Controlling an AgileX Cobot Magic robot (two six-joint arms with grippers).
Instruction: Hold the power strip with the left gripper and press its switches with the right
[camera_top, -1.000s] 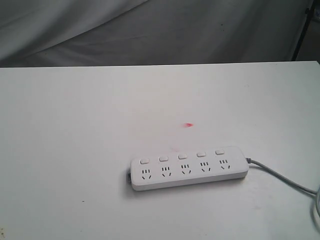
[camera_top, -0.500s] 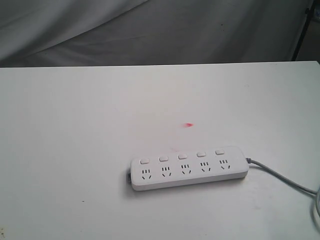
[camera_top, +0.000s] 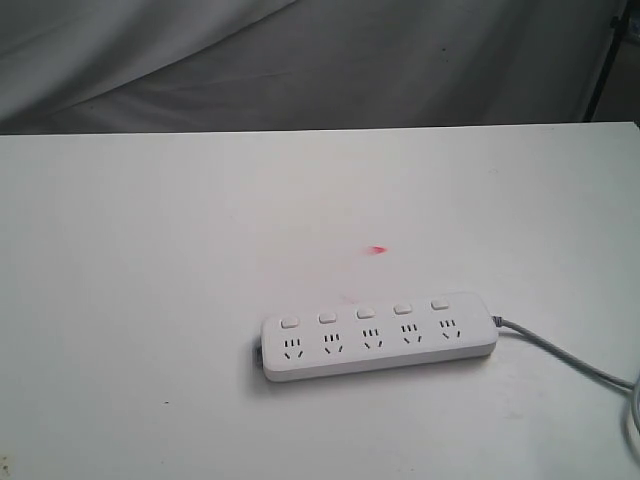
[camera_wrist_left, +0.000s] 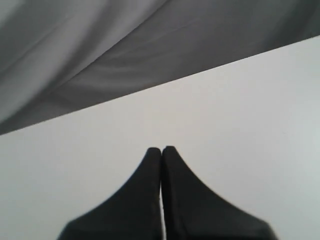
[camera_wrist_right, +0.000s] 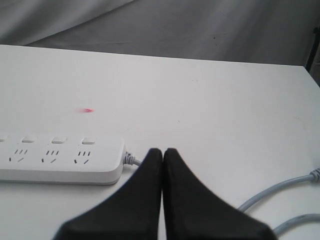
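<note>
Right wrist view — right pincer (camera_wrist_right: 162, 151) closed, empty — power strip (camera_wrist_right: 60, 162) near, apart

The white table (camera_top: 150, 300) lies open across the whole left half of the exterior frame and in a broad band along its far edge, giving room to come in from the left or from above. The power strip (camera_top: 378, 337), low and flat, occupies the lower centre-right. Its grey cord (camera_top: 560, 355) runs from the strip's right end to the lower right edge, crowding that corner. Behind the table hangs a grey cloth (camera_top: 300, 60), with a dark stand leg (camera_top: 605, 70) at the upper right.
</note>
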